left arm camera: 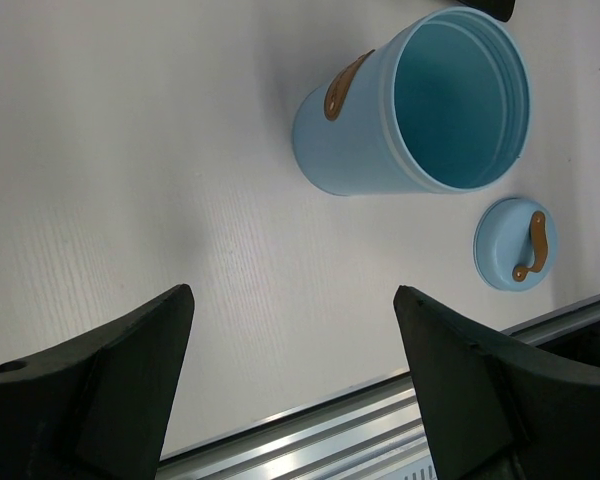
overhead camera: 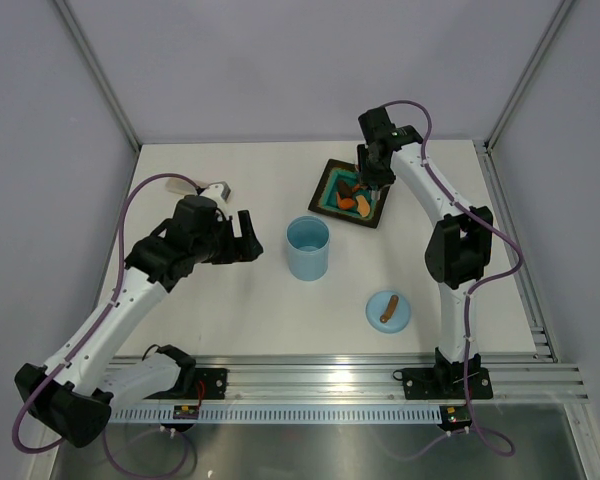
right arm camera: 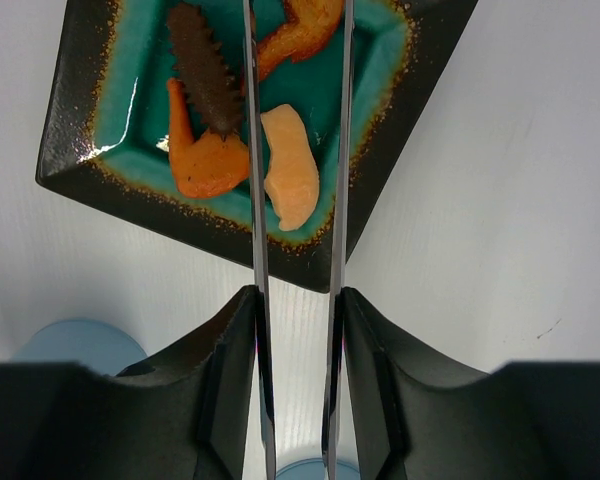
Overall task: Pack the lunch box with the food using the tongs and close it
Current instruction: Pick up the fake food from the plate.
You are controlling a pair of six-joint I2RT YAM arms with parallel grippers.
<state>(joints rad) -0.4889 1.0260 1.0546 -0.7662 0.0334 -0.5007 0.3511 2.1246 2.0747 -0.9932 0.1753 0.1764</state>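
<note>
Right gripper (right arm camera: 298,296) fills the bottom of its wrist view. Its two dark fingers (right arm camera: 235,340) press from outside on the two flat arms of the tongs (right arm camera: 258,200).
- Tongs: the silvery arms run nearly parallel out over the plate, with a narrow gap between them. They are squeezed partway, not closed. The tips run off the top edge of the view, so it cannot be told whether they pinch anything.
- Food: four pieces lie on the square teal plate (right arm camera: 380,195) with its dark speckled rim. A pale orange piece (right arm camera: 290,165) lies in the gap between the arms. A dark brown ridged piece (right arm camera: 202,70) and a deep orange piece (right arm camera: 205,160) lie just left of the left arm. Another orange piece (right arm camera: 300,30) lies at the top, crossed by the arms.
- Lunch box (overhead camera: 308,248): it stands upright and open-mouthed on the white table (overhead camera: 230,320), near the plate's near-left corner and apart from the tongs. No food shows inside in the left wrist view.
- Lid (overhead camera: 388,310): it lies flat, brown handle up, nearer the arm bases and apart from the lunch box.
- Left gripper (left arm camera: 292,295): jaws spread wide with nothing between them, above bare table to the left of the lunch box.
</note>
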